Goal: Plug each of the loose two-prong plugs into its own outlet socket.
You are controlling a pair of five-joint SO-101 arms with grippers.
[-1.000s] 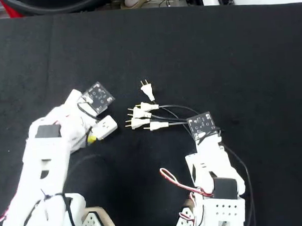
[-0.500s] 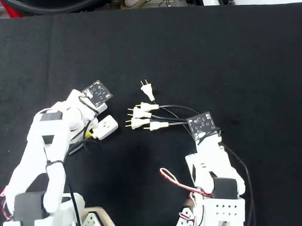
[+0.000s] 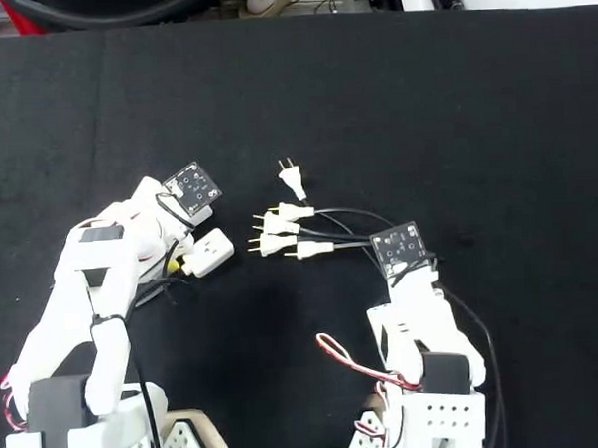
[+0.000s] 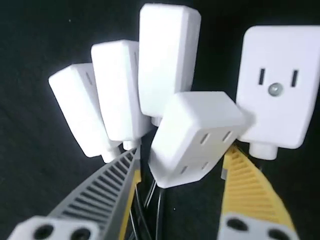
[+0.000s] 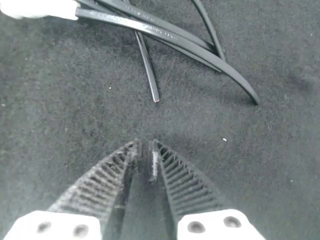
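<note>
Five loose plugs (image 3: 276,223) lay on the desk (image 3: 453,108) between the two claws, apart from both. The left claw (image 4: 182,151) stood part open by one tilted socket (image 4: 195,135) of a white cluster. The right claw (image 5: 145,150) stood nearly closed, empty, just short of the black cords (image 5: 165,35).
</note>
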